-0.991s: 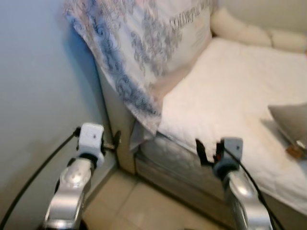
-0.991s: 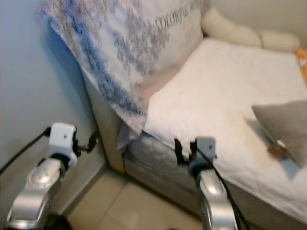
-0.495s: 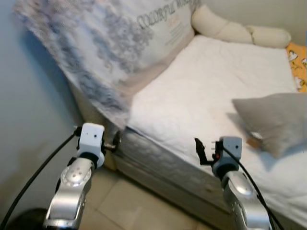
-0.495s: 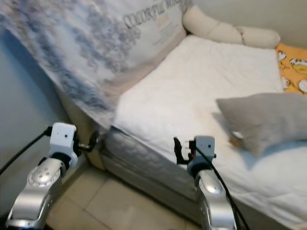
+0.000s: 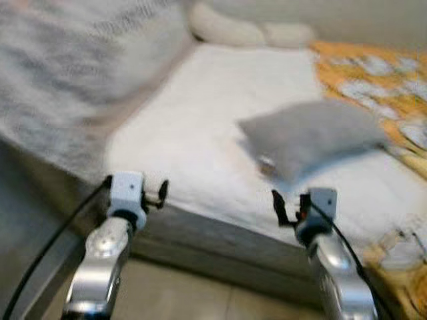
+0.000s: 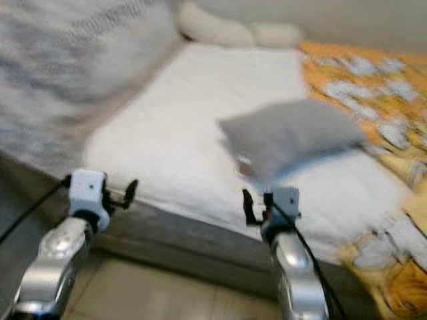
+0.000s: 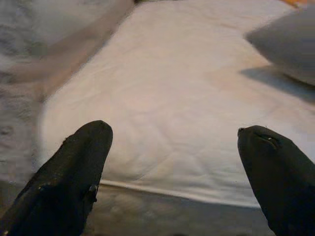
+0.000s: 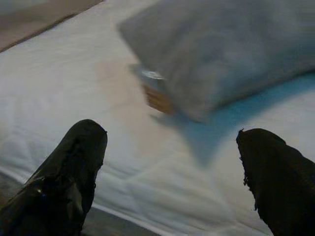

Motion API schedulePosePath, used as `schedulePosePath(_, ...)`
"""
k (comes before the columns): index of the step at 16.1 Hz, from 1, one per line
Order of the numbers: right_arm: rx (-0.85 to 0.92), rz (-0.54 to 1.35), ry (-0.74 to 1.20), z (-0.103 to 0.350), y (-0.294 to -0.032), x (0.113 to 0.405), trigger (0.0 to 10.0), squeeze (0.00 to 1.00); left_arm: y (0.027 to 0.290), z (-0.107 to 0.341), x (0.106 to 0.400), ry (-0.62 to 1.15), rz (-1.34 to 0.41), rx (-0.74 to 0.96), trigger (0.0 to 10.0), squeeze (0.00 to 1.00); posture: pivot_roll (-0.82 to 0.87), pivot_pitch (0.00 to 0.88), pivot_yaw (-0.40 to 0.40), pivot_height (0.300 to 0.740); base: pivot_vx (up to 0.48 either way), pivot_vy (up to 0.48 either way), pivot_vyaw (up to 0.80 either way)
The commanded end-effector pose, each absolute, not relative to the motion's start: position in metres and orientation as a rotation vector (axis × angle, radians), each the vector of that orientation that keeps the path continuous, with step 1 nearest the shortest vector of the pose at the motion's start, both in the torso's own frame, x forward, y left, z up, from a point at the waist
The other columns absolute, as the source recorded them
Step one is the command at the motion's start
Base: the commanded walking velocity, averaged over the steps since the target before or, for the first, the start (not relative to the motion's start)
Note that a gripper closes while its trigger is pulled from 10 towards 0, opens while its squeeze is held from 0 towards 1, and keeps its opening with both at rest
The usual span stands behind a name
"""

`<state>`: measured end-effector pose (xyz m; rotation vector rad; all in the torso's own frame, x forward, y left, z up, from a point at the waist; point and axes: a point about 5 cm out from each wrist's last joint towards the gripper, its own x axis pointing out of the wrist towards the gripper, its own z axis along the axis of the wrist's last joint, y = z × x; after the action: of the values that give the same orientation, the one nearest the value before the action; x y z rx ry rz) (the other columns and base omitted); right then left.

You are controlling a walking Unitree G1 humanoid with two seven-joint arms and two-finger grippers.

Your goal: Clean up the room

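Across the centre of the frame a bed (image 5: pixel 200 140) with a white quilted cover is lying, its near edge running from middle left to lower right; bare tiled floor (image 5: pixel 200 300) is showing below it. At upper left a patterned blanket (image 5: pixel 53 87) is draping down, blurred. At upper right an orange printed sheet (image 5: pixel 380 80) is covering the far side. A grey cushion (image 5: pixel 310 133) is resting on the white cover right of centre, with a small brown object (image 8: pixel 158 97), half hidden, tucked under its corner. Two cream bolsters (image 5: pixel 247 30) are lying at the top edge. The left gripper (image 7: pixel 174 162) is hovering at the bed edge, fingers spread wide, empty. The right gripper (image 8: pixel 172 172) is hovering spread and empty, short of the cushion.
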<state>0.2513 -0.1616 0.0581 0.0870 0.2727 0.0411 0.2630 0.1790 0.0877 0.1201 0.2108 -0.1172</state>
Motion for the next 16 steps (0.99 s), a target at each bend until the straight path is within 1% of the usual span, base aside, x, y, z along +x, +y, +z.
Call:
schedulePosePath(1,0.085,0.032,0.269,0.06,-0.164,0.253,10.0,1.0,0.176,0.092,0.266,0.189,-0.135,0.118,10.0,0.0,-0.07,0.0,0.031,0.74,0.0,0.0,-0.78)
schedulePosePath(3,0.076,0.039,0.254,0.064,-0.162,0.259,10.0,1.0,0.176,0.094,0.27,0.184,-0.147,0.111,10.0,0.0,-0.07,0.0,0.026,0.74,0.304,0.0,-0.78)
schedulePosePath(7,0.057,0.059,0.214,0.074,-0.16,0.272,10.0,1.0,0.177,0.1,0.279,0.176,-0.153,0.103,10.0,0.0,-0.05,0.0,0.017,0.74,0.398,0.0,0.0)
schedulePosePath(12,0.042,0.055,0.22,0.075,-0.16,0.281,10.0,1.0,0.178,0.107,0.288,0.152,-0.165,0.112,10.0,0.0,-0.04,0.0,0.005,0.74,0.438,0.0,0.0)
schedulePosePath(16,0.043,0.043,0.219,0.075,-0.163,0.283,10.0,1.0,0.178,0.106,0.29,0.154,-0.173,0.109,10.0,0.0,-0.04,0.0,0.008,0.74,0.444,0.0,-0.75)
